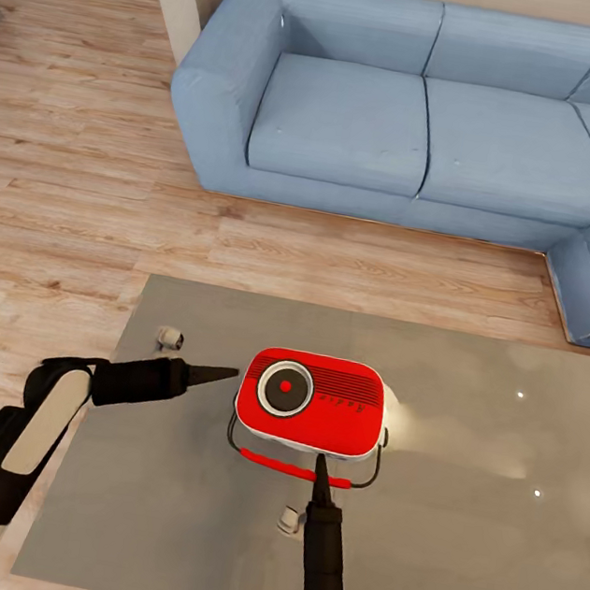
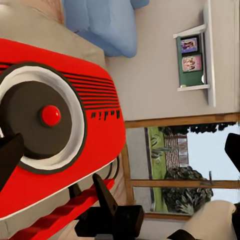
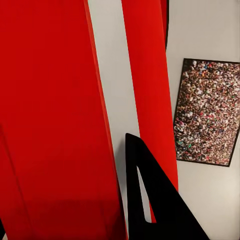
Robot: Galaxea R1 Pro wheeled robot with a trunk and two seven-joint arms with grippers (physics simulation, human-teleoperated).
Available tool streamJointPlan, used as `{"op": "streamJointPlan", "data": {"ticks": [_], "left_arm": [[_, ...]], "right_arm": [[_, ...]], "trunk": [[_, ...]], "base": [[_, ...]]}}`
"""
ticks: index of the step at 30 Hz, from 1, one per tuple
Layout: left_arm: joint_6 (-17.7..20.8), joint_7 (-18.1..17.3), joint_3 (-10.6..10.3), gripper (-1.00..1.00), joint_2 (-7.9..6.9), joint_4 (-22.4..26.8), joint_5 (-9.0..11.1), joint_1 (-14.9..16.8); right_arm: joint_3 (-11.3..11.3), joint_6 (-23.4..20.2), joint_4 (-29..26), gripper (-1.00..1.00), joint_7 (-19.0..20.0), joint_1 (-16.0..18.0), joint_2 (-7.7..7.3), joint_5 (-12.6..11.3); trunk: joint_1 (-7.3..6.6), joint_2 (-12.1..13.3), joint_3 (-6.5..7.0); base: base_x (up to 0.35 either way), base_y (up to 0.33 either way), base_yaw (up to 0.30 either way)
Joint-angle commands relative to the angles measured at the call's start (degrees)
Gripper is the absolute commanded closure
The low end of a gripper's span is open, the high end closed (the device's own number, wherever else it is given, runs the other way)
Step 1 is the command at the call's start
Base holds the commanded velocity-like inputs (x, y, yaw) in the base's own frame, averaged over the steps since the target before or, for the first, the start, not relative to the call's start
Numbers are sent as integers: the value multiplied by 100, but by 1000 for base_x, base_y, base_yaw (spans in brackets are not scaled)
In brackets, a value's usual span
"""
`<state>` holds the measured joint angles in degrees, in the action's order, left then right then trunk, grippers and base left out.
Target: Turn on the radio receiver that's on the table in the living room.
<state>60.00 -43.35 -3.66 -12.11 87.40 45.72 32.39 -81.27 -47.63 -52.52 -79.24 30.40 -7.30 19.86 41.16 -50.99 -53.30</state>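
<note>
Held up above the grey table [image 1: 447, 545] by its handle in the right gripper is the red radio receiver [image 1: 311, 401], with its round dial and red button facing up. It is over the table's left half, and its thin handle with a red grip points toward the robot. Behind the table, across a strip of wood floor [image 1: 78, 168], stands the big blue sofa [image 1: 426, 116].

Two dark tips point at the radio. The left gripper [image 1: 217, 375] comes in from the left side, and its sharp tip stops just beside the radio's left edge, not quite touching it. Whether its fingers are spread or pressed together I cannot tell. The right gripper [image 1: 320, 469] reaches up from the near side, and its tip lies over the red handle grip at the radio's front edge. Whether it is spread or pressed together I cannot tell.

In the right wrist view, the red body is very close, and a framed crowd picture [image 3: 206, 112] hangs on the wall behind.
</note>
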Motion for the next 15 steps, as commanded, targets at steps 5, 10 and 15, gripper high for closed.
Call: {"op": "streamJointPlan", "data": {"ticks": [5, 10, 15], "left_arm": [[0, 2, -10, 100, 211, -3, -24, 45], [0, 2, -12, 100, 263, 3, -28, 81], [0, 2, -12, 100, 270, -2, -24, 99]], "right_arm": [[-3, -18, -4, 100, -3, 1, -6, 35], [-3, -18, -17, 100, -3, 1, -8, 35], [-1, -18, -47, 100, -3, 1, -9, 29]], "trunk": [[0, 0, 0], [0, 0, 0], [0, 0, 0]], "base": [[0, 0, 0], [0, 0, 0], [0, 0, 0]]}}
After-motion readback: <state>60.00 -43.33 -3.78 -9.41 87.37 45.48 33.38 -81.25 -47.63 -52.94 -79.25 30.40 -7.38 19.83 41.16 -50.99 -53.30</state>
